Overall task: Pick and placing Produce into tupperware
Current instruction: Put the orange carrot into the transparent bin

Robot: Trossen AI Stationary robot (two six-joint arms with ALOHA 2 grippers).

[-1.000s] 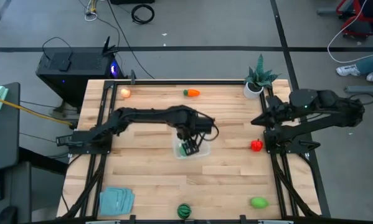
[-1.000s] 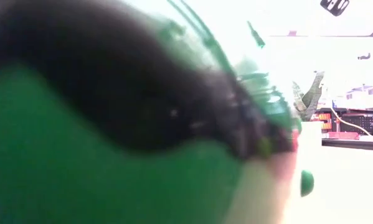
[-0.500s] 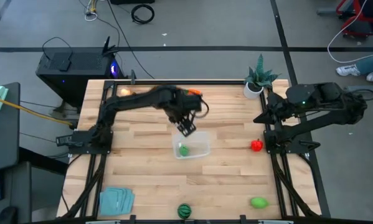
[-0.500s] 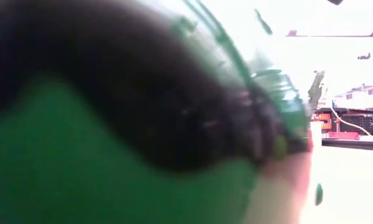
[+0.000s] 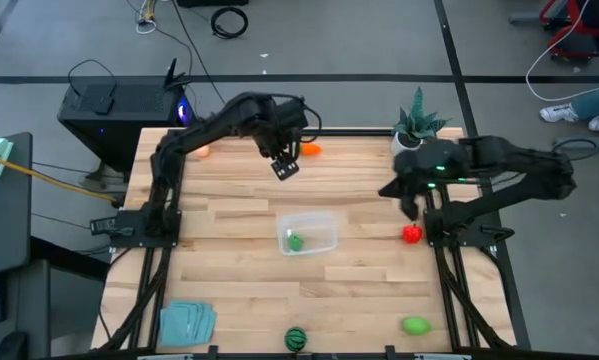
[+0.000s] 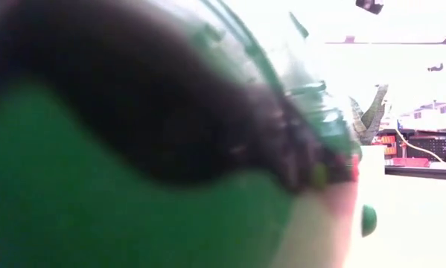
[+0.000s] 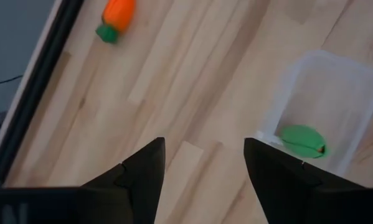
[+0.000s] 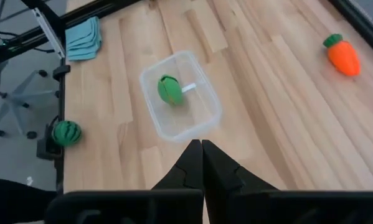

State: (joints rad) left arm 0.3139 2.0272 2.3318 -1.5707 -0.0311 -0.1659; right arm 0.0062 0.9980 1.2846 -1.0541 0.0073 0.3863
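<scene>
One green piece in the tupperware, five toys loose on the counter.

The tupperware [image 5: 308, 233] sits mid-counter [image 5: 229, 270] holding one green piece [image 8: 169, 89]. The left pincer [image 5: 285, 166], fingers apart and empty, hangs near the carrot [image 5: 310, 150]. The right pincer [image 5: 407, 203], fingers pressed together, is above the red piece [image 5: 412, 235]. The striped ball [image 5: 296, 339] and the other green piece [image 5: 415, 325] lie at the near edge, and the peach ball [image 5: 201, 151] is at the far left.

Centre: tupperware [image 5: 308, 232] is the only obstacle, bare wood all round it. Far edge: carrot [image 5: 309, 150] with left gripper [image 5: 284, 167] hanging open just beside it, plant [image 5: 413, 128] at far right corner. Right gripper [image 5: 409, 205], closed, over the right edge above the red piece [image 5: 412, 235].
</scene>
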